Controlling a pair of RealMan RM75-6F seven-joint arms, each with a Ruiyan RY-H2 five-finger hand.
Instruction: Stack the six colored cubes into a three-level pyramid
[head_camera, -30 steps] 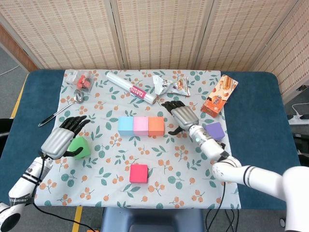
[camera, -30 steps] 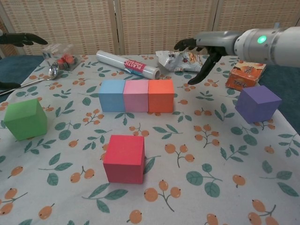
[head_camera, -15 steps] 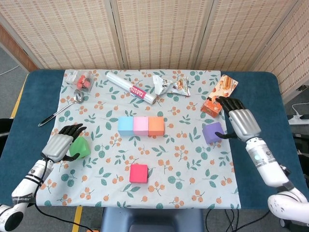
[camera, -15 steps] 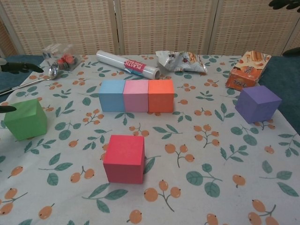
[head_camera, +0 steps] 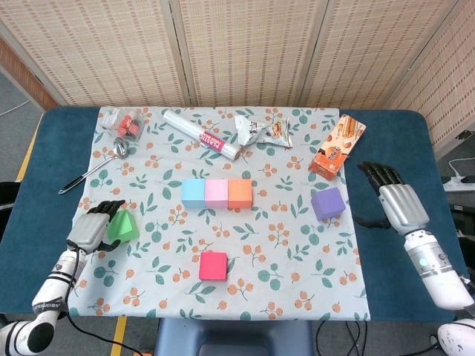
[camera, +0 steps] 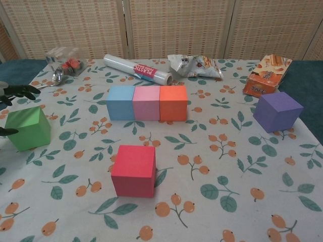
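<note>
The right hand (head_camera: 397, 199), a second ago beside the orange cube (head_camera: 240, 193), has pulled back past the purple cube (head_camera: 328, 203) and now hovers with fingers spread, holding nothing, over the bare blue table (head_camera: 386, 133) near its right edge. The left hand (head_camera: 93, 226) has closed in on the green cube (head_camera: 122, 225) near the cloth's left edge, fingers still open beside it; it does not grip it yet. The blue cube (head_camera: 194, 192), pink cube (head_camera: 217, 192) and orange cube sit touching in a row at the cloth's middle, so the base looks done. The red cube (head_camera: 213, 265) waits near the front edge. Likely the green cube goes up next.
</note>
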